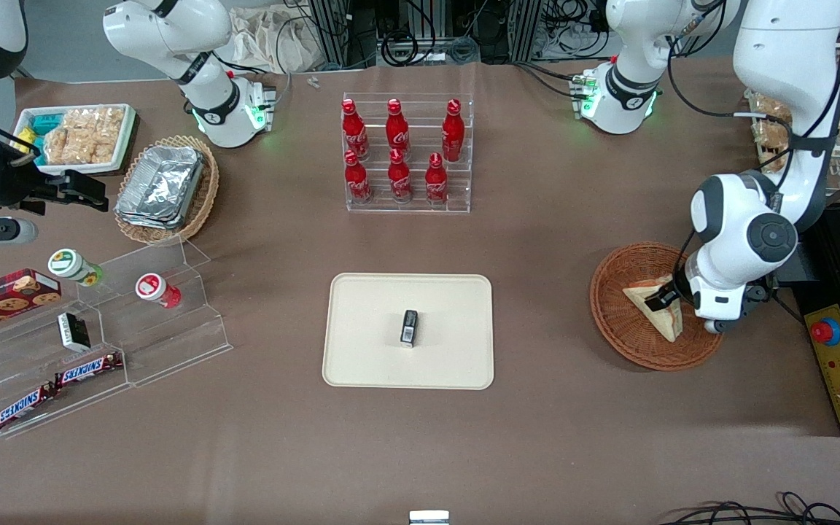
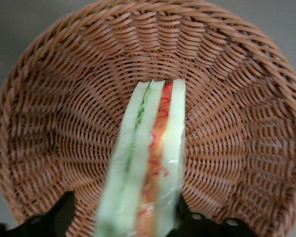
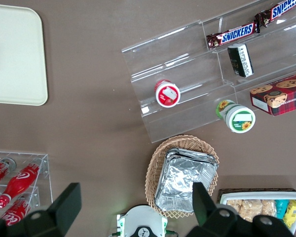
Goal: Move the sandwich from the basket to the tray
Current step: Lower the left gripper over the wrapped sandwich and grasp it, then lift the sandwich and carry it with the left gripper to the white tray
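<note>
The sandwich (image 1: 655, 308), a pale bread wedge with red and green filling, stands on edge in the reddish-brown wicker basket (image 1: 613, 324) toward the working arm's end of the table. My left gripper (image 1: 669, 297) is down in the basket over the sandwich. In the left wrist view the gripper (image 2: 124, 217) is open and straddles the sandwich (image 2: 153, 148). One black finger (image 2: 185, 217) touches the bread, while the other finger (image 2: 64, 212) stands a little apart from it, with basket (image 2: 59, 123) weave all round. The cream tray (image 1: 369, 357) lies mid-table.
A small black packet (image 1: 409, 327) lies on the tray. An acrylic rack of red bottles (image 1: 405, 149) stands farther from the front camera. A yellow control box (image 1: 839, 361) sits beside the basket. Snack shelves (image 1: 92, 328) and a tan basket of foil trays (image 1: 165, 186) lie toward the parked arm's end.
</note>
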`<action>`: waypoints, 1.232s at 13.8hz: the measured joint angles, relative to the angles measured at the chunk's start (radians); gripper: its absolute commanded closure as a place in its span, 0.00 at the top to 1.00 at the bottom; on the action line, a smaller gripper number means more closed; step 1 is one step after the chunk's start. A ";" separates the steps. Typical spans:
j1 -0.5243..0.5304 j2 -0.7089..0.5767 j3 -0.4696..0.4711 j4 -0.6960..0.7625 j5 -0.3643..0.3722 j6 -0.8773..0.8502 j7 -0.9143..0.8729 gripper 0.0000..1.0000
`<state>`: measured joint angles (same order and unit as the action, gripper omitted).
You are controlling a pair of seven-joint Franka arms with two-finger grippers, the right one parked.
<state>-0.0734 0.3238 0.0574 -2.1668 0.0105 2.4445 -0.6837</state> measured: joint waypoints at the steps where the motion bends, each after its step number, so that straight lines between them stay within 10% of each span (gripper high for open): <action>1: 0.000 0.003 0.000 0.000 0.000 0.004 -0.003 0.00; 7: -0.003 -0.103 -0.010 0.053 -0.002 -0.108 0.024 0.00; 11: -0.048 -0.216 -0.183 0.205 -0.011 -0.412 0.143 0.00; 17: -0.074 -0.003 -0.477 0.245 -0.062 -0.120 0.149 0.00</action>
<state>-0.1474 0.3209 -0.4196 -1.9219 -0.0516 2.3248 -0.5345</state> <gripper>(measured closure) 0.802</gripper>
